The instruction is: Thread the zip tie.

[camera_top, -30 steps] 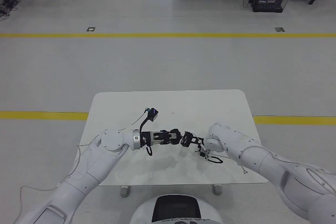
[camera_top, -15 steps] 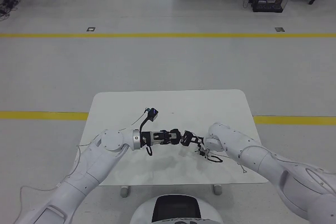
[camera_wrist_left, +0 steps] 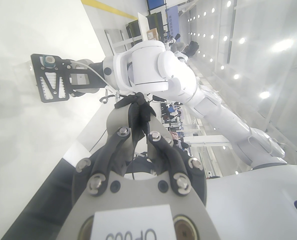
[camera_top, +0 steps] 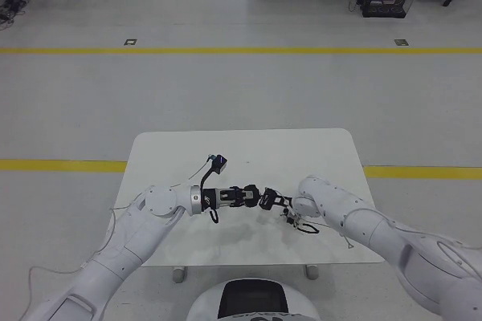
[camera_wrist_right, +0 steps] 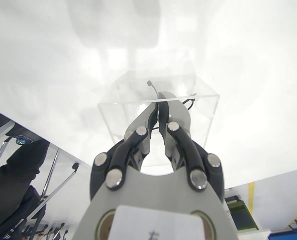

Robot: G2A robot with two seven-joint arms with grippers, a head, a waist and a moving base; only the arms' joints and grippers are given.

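Counter (camera_top: 225, 152): white, rounded corners; both arms meet over its middle, toward the near edge.
Right pincer (camera_wrist_right: 159, 107): closed, pads pressed on the zip tie; its tips sit at the open rim of the clear box.
Zip tie (camera_wrist_right: 152, 87): thin and black, clamped between the right pincer's pads. The head end sticks out past the tips over the box. A thin loop of strap curls out at the far side of the fingers.
Clear box (camera_wrist_right: 208, 116): transparent, square-walled, standing on the counter directly beneath the right pincer.
Left pincer (camera_wrist_left: 138, 108): closed, fingers drawn together, held level close to the right arm's wrist. A dark strip shows at the tips; whether it is part of the zip tie cannot be told.
Right arm wrist (camera_wrist_left: 148, 68): white casing with a black slotted plate, just beyond the left pincer's tips.
Floor (camera_top: 241, 80): pale grey with yellow lines, beyond the counter.
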